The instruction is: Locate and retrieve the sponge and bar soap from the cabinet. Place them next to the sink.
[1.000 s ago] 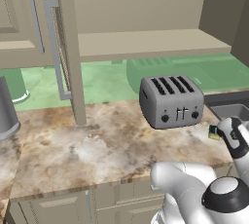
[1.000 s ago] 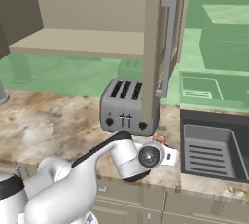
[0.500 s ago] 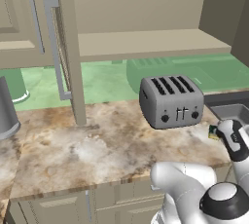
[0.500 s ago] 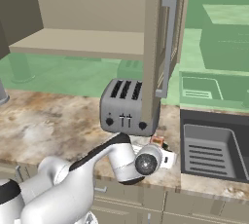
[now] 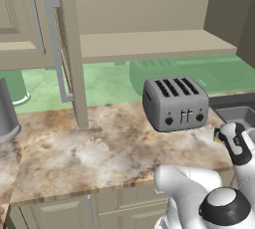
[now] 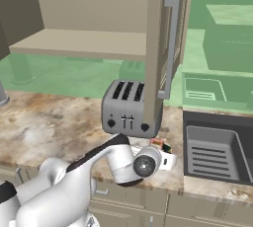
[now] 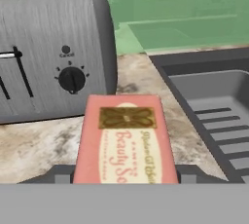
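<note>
Marbled beige-brown countertop [image 5: 89,148] over beige drawer fronts [image 5: 60,213]; green backsplash [image 5: 107,81] behind; silver four-slot toaster [image 5: 175,103] on the counter; grey cylindrical container [image 5: 6,116] at far left; even, flat rendered light.

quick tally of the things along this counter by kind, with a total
toaster: 1
bar soap: 1
sink: 1
grey canister: 1
total: 4
</note>
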Robot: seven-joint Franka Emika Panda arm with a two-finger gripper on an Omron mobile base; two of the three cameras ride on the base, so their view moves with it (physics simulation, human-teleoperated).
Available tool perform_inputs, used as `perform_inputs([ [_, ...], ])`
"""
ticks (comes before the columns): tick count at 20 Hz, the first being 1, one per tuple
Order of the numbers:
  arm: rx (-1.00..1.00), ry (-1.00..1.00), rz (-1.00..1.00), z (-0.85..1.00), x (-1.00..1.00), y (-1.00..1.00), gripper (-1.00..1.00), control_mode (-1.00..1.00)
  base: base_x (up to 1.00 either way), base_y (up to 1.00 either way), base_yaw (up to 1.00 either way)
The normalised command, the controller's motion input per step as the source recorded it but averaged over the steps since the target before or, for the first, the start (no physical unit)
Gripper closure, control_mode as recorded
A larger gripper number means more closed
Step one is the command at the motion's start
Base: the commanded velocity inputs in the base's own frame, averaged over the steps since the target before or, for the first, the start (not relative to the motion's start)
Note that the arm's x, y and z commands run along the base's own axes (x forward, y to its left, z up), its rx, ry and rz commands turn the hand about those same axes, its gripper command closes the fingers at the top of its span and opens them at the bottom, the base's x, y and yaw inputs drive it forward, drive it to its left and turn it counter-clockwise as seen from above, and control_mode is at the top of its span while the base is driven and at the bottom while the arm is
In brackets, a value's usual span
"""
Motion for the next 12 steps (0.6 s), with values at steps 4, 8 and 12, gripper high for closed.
perform_inputs([
  [4, 0.00, 0.00, 0.00, 0.00, 0.05, 0.00, -1.00, -1.00, 0.00, 0.00, 0.00],
  [8, 0.00, 0.00, 0.00, 0.00, 0.08, -0.02, -1.00, -1.00, 0.00, 0.00, 0.00],
  [12, 0.01, 0.00, 0.01, 0.00, 0.09, -0.11, -1.00, -1.00, 0.00, 0.00, 0.00],
])
